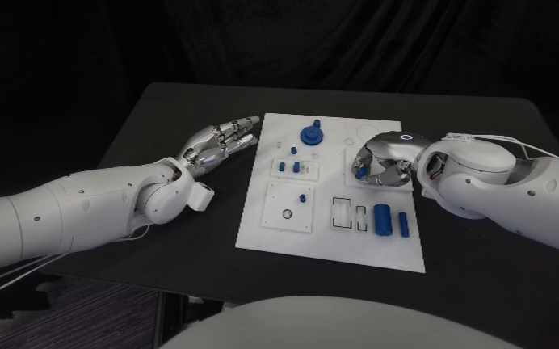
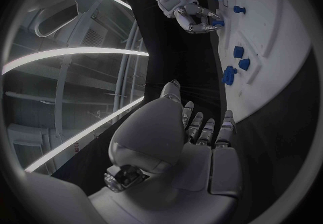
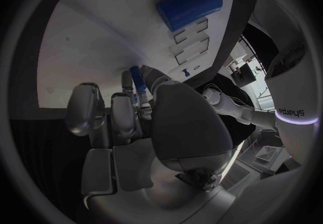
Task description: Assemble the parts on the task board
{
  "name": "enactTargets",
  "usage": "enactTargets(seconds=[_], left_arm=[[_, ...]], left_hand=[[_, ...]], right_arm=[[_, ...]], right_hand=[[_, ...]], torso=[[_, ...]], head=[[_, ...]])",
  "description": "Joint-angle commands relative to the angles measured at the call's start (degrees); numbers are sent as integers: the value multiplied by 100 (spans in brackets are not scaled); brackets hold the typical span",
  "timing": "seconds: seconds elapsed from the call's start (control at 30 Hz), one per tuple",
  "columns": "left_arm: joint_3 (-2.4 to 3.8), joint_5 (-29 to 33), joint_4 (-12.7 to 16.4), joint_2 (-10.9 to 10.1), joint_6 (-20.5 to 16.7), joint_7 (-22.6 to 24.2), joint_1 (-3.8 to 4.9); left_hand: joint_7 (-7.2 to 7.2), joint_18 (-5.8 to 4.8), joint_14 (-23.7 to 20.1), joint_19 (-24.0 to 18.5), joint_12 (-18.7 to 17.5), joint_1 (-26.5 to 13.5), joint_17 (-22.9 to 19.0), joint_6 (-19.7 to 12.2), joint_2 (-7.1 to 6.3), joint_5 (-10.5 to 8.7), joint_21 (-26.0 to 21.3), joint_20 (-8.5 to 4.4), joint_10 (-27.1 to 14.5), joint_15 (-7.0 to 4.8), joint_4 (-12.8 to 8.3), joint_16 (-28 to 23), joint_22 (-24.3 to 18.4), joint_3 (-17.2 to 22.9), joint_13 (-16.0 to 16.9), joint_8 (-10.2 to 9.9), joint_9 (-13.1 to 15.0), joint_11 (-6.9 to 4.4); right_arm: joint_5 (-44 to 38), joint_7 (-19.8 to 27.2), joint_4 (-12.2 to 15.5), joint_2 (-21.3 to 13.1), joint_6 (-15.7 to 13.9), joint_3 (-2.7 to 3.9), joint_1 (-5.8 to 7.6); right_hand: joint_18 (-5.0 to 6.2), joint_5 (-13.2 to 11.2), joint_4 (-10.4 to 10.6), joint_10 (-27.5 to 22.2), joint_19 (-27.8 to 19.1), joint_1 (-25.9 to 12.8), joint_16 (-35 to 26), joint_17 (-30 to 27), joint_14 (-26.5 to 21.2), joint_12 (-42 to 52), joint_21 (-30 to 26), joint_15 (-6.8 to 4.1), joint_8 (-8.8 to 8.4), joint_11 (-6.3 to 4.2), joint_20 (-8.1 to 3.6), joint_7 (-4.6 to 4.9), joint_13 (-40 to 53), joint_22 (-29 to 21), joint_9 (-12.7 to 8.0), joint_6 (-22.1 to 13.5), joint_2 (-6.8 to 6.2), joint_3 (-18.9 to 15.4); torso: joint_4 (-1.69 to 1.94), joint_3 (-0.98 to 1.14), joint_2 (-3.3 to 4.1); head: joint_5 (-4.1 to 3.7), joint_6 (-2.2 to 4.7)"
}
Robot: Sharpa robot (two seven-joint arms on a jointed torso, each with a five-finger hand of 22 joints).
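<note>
The white task board [image 1: 338, 236] lies in the middle of the table. My right hand [image 1: 384, 163] is curled over its right side and pinches a small blue part [image 3: 138, 79] between thumb and fingers, just above the board. My left hand [image 1: 221, 143] is held stretched out above the table by the board's left edge, fingers apart and holding nothing; the left wrist view shows it [image 2: 198, 132] open beside the board [image 2: 276, 78]. A round blue knob [image 1: 311, 133] stands near the board's far edge. Two blue cylinders [image 1: 382, 218] lie side by side at the near right, the thicker one [image 3: 190, 6] close to my right hand.
Small blue pegs [image 1: 294, 166] stand in a raised block left of centre, and another peg [image 1: 303, 199] stands in the square block nearer me. Rectangular slots [image 1: 344, 212] sit beside the cylinders. Black table [image 1: 163, 123] surrounds the board on all sides.
</note>
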Motion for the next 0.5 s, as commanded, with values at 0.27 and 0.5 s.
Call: enactTargets(seconds=[0.27,0.5], left_arm=[[5,31,2,13,90,358,-15],[5,31,2,11,100,348,-21]], left_hand=[[90,59,3,38,8,54,-1,67,22,26,19,17,-6,32,-26,-17,-3,-2,0,33,16,-53],[115,60,6,43,11,50,0,107,25,25,21,19,-5,32,-26,-16,1,-1,0,40,21,-63]], right_arm=[[-13,87,-18,28,-80,3,-15],[-13,196,9,33,-319,3,-15]], right_hand=[[-94,33,-179,90,9,70,-4,46,25,175,61,-114,218,-140,-98,79,194,920,277,333,131,86],[-101,44,-301,178,23,138,5,74,44,278,97,-175,392,-216,-152,167,316,931,548,524,210,99]], torso=[[0,-1,1],[-1,0,0]], head=[[14,-1],[36,-1]])
